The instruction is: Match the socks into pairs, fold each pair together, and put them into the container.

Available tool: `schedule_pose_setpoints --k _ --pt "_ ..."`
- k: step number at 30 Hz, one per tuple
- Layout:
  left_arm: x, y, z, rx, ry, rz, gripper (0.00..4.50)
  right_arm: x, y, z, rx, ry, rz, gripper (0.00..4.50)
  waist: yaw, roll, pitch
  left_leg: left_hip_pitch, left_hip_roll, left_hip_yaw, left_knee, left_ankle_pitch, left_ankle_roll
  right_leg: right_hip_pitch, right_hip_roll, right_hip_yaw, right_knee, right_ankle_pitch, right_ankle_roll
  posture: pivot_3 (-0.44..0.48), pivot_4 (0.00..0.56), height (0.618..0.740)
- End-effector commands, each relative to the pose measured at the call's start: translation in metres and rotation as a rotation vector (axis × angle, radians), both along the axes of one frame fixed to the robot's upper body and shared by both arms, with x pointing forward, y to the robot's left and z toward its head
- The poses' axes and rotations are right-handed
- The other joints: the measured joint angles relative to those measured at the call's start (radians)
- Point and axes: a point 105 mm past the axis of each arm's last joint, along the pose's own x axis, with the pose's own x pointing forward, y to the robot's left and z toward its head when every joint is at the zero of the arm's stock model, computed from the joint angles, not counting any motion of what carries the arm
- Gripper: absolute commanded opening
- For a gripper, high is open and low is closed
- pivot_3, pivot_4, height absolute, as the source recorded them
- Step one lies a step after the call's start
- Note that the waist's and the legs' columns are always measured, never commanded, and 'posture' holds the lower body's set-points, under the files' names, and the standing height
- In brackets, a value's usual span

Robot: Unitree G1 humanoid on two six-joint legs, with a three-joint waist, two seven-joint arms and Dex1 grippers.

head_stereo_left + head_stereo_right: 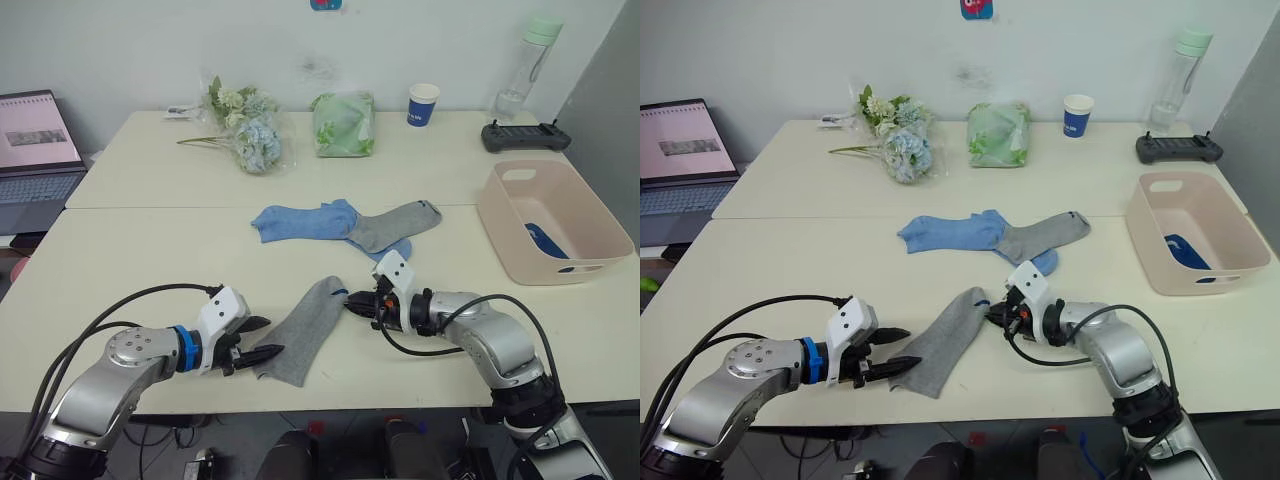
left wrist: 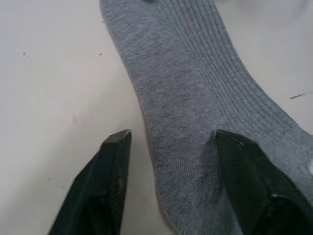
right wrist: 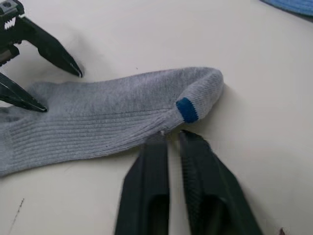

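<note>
A grey sock (image 1: 305, 330) lies flat near the table's front edge. My left gripper (image 1: 262, 340) is open at its cuff end, one finger (image 2: 249, 181) resting on the knit and the other on the bare table. My right gripper (image 1: 350, 303) is nearly shut at the sock's toe edge, beside a small blue patch (image 3: 187, 109). Farther back, a light blue sock (image 1: 300, 220) and a second grey sock (image 1: 395, 225) overlap, with another light blue piece (image 1: 400, 247) under them. The pink container (image 1: 520, 225) stands at the right with a navy sock (image 1: 545, 240) inside.
Along the back of the table are a bunch of flowers (image 1: 245, 125), a green bag (image 1: 343, 123), a blue paper cup (image 1: 423, 104), a clear bottle (image 1: 528, 65) and a black controller (image 1: 525, 135). A laptop (image 1: 35, 160) sits at the far left.
</note>
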Motion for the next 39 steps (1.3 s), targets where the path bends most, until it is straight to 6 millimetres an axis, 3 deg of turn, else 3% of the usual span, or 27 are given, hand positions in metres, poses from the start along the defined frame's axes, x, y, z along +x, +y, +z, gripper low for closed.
schedule_pose_setpoints --k 1,5,12,15,19,29,32,36,39 --pt "-0.004 -0.007 0.002 -0.025 0.002 -0.011 1.46 0.003 0.006 0.014 0.031 -0.04 0.022 0.0 0.0 0.0 0.0 0.0 0.0 0.0 0.0 0.0 0.0 0.0 0.0 0.0 0.0 0.0 0.0 0.0 0.15 0.74" --pt "-0.009 -0.016 0.006 -0.076 0.017 0.01 0.19 0.008 0.006 0.016 0.027 -0.046 0.02 0.0 0.0 0.0 0.0 0.0 0.0 0.0 0.0 0.0 0.0 0.0 0.0 0.0 0.0 0.0 0.0 0.0 0.15 0.74" --pt "-0.019 -0.029 0.008 -0.129 0.041 0.058 0.09 0.023 0.003 0.02 0.012 -0.016 -0.011 0.0 -0.001 0.0 0.0 0.0 0.0 0.0 0.0 0.0 0.0 0.0 0.0 0.0 0.001 0.0 0.0 0.0 0.15 0.74" --pt "-0.018 -0.028 0.007 -0.129 0.039 0.081 0.0 0.021 -0.008 0.02 -0.006 0.016 0.003 0.57 -0.001 0.0 0.0 0.0 0.0 0.0 0.0 0.0 0.0 0.0 0.0 0.0 0.0 0.0 0.0 0.0 0.15 0.74" --pt "-0.02 -0.029 0.005 -0.126 0.043 0.08 0.0 0.014 -0.011 0.021 0.0 0.087 0.029 1.85 0.0 0.0 0.0 0.0 0.0 0.0 0.0 0.0 0.0 0.0 0.0 0.0 0.0 0.0 0.0 0.0 0.15 0.74" --pt "-0.02 -0.029 0.005 -0.125 0.043 0.075 0.0 0.013 0.007 0.015 0.085 0.211 -0.022 1.85 -0.001 0.0 0.0 0.0 0.001 0.0 0.0 0.0 0.0 0.0 0.0 0.0 0.0 0.0 0.0 0.0 0.15 0.74" --pt "-0.021 -0.029 0.005 -0.123 0.044 0.07 0.0 0.017 0.01 0.015 0.103 0.204 -0.05 1.27 -0.001 0.0 0.0 0.0 0.0 0.0 0.0 0.0 0.0 0.0 0.0 0.0 0.0 0.0 0.0 0.0 0.15 0.74" --pt "-0.023 -0.033 0.006 -0.132 0.048 0.063 0.0 0.023 0.013 0.016 0.103 0.177 -0.053 0.03 -0.001 0.0 0.0 0.0 0.0 0.0 0.0 0.0 0.0 0.0 0.0 0.0 0.0 0.0 0.0 0.0 0.15 0.74" --pt "-0.025 -0.04 0.008 -0.161 0.058 0.064 0.0 0.026 0.021 0.019 0.108 0.158 -0.027 0.03 -0.002 0.0 0.0 0.0 0.0 0.0 0.0 0.0 0.0 0.0 0.0 0.0 0.0 0.0 0.0 0.0 0.15 0.74"
